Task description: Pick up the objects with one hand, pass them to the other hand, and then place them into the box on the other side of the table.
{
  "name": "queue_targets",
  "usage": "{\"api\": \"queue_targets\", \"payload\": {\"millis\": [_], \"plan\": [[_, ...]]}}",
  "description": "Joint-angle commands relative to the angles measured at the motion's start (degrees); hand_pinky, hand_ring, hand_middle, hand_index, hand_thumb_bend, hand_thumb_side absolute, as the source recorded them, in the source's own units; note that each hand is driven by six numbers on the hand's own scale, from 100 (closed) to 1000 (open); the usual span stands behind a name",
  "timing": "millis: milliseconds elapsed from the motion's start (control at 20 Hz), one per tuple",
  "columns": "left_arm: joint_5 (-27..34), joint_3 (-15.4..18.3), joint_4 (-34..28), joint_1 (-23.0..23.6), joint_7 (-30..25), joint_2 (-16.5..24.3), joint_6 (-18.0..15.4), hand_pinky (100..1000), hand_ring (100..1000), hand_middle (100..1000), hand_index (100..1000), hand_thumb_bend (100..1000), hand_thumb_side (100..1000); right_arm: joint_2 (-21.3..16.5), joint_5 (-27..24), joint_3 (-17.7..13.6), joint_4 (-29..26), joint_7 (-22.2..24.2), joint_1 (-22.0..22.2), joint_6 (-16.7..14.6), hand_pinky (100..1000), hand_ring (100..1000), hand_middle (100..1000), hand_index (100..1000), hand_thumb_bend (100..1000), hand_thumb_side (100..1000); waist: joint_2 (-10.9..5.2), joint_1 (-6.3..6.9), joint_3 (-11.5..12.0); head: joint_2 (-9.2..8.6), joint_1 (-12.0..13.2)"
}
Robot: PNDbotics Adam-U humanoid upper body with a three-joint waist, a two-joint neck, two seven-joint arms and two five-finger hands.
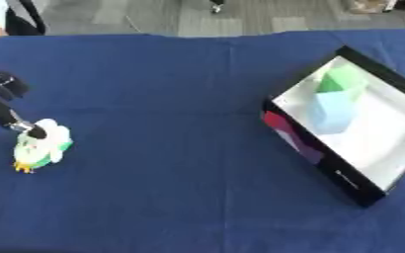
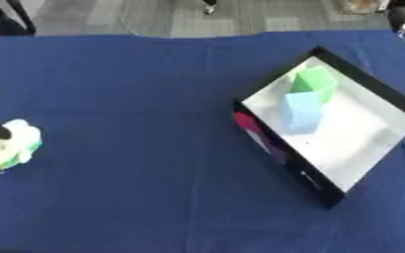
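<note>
Grey plank floor (image 1: 154,17) lies beyond the blue-clothed table (image 1: 171,197).

The left hand (image 1: 0,99) holds a fingertip above a white toy (image 1: 40,146); box (image 1: 358,163) holds two blocks.

Table (image 1: 180,89) covered edge to edge in dark blue cloth, faint fold creases running across and down it. Toward the right edge, a shallow black-walled box (image 1: 314,150) with a white floor, set askew to the table's edges, one corner pointing at the far edge. Inside it, a green block (image 1: 343,79) and a light blue block (image 1: 331,111), touching, in the box's far half. Near the left edge, well apart from the box, a small white toy (image 1: 40,148) with green and orange-yellow bits, resting on the cloth.
</note>
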Motion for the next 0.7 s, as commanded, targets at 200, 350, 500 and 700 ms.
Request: {"api": "queue_targets", "payload": {"millis": [200,350,500,700], "plan": [[-0.7,-0.7,2.1,-0.5,-5.4,2.1,2.4,918,886,801,861,863,209,-1.7,0.8,-0.7,-0.5,-0.2,-0.3,0.2,1000,1000,899,989,270,196,-0.94,0.58,-0.1,-0.09,0.3],[-1.2,-1.1,3.1,-0.3,-6.0,1.9,2.7,919,886,803,861,870,212,-1.6,0.8,-0.8,-0.5,-0.2,-0.4,0.3,1000,1000,899,989,269,197,-0.89,0.6,-0.1,-0.09,0.4],[-2.3,-1.3,4.1,-0.2,-5.9,1.6,3.4,918,885,802,859,876,215,-1.6,0.8,-0.8,-0.5,-0.2,-0.3,0.3,1000,1000,899,989,269,197,-0.88,0.6,-0.1,-0.09,0.4],[-2.5,-1.3,4.9,-0.1,-5.3,1.0,4.0,915,884,796,856,865,228,-1.4,0.9,-0.8,-0.4,-0.1,-0.2,0.3,1000,1000,899,989,268,199,-0.87,0.58,-0.1,-0.09,0.5]]}}
